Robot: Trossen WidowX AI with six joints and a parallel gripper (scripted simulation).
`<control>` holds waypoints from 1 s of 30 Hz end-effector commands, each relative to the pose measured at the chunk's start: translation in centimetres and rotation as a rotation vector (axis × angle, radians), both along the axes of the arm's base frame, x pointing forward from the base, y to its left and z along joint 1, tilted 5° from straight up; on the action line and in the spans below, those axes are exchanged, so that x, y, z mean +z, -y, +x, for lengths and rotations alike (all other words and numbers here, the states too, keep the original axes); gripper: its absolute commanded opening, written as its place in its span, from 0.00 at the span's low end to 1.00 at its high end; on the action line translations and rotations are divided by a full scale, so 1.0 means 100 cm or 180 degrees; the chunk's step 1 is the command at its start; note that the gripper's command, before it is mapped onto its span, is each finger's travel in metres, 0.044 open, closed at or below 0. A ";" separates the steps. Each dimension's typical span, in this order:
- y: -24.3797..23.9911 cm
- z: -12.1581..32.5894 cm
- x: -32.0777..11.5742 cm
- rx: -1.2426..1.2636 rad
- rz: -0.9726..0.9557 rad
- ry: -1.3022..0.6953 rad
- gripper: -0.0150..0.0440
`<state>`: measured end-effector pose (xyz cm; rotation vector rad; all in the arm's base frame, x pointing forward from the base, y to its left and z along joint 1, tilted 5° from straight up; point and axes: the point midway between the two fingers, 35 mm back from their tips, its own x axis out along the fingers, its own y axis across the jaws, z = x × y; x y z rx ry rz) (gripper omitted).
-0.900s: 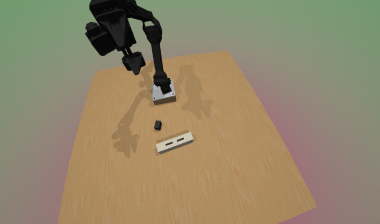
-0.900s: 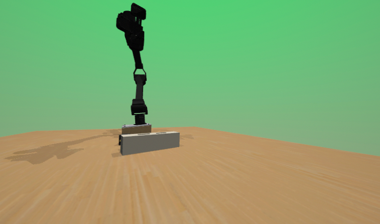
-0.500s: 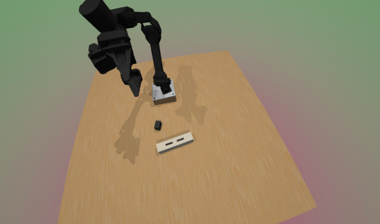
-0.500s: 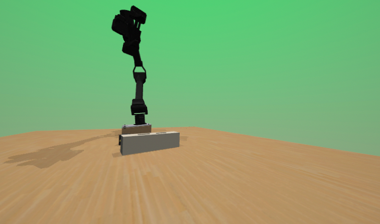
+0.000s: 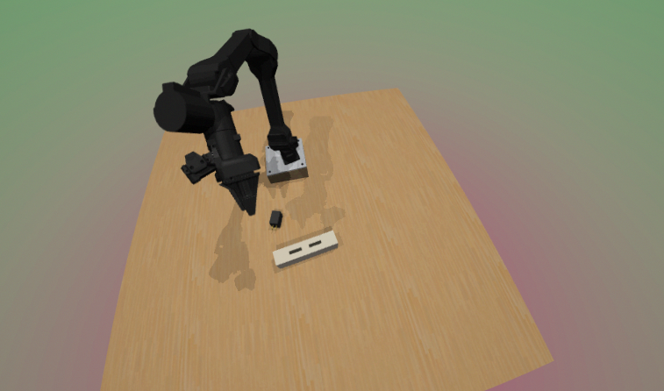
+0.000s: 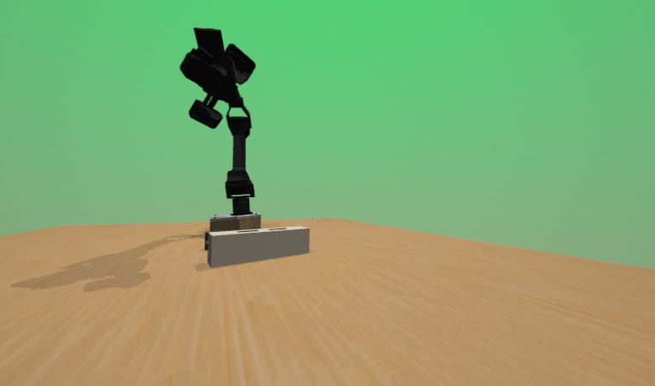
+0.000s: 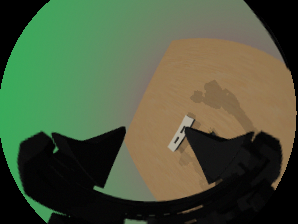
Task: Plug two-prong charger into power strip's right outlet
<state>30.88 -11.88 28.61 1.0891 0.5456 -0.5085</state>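
The black two-prong charger point(image 5: 275, 217) lies on the table between the arm's base and the power strip, its prongs pointing roughly toward the strip's side. In the exterior view only a sliver of the charger point(image 6: 206, 241) shows past the strip's left end. The cream power strip point(image 5: 282, 257) point(image 6: 257, 247) point(image 7: 188, 121) has two dark outlet slots on top; the slot on the right in the top view point(image 5: 315, 243) is empty. My gripper point(image 5: 222, 198) point(image 6: 222, 88) point(image 7: 156, 130) is wide open and empty, tilted, high above the table and left of the charger in the top view.
The arm's silver base plate point(image 5: 275, 165) stands behind the charger in the top view. The wooden table point(image 5: 397, 291) point(image 6: 415, 312) carries the strip and charger; its left edge point(image 5: 139, 232) runs left of the arm in the top view. Arm shadows fall beside the charger.
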 end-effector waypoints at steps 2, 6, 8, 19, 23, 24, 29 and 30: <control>0.007 -0.002 -0.045 0.0172 -0.0188 -0.0500 1.00; 0.010 -0.007 -0.077 0.0349 -0.0322 -0.0875 1.00; 0.011 -0.010 -0.093 0.0451 -0.0382 -0.1062 1.00; 0.012 -0.041 -0.172 0.1157 -0.0627 -0.2076 1.00; 0.010 -0.056 -0.197 0.1474 -0.0675 -0.2429 1.00; 0.010 -0.060 -0.201 0.1541 -0.0684 -0.2499 1.00; 0.010 -0.081 -0.223 0.1893 -0.0705 -0.2839 1.00; 0.010 -0.085 -0.227 0.1968 -0.0705 -0.2904 1.00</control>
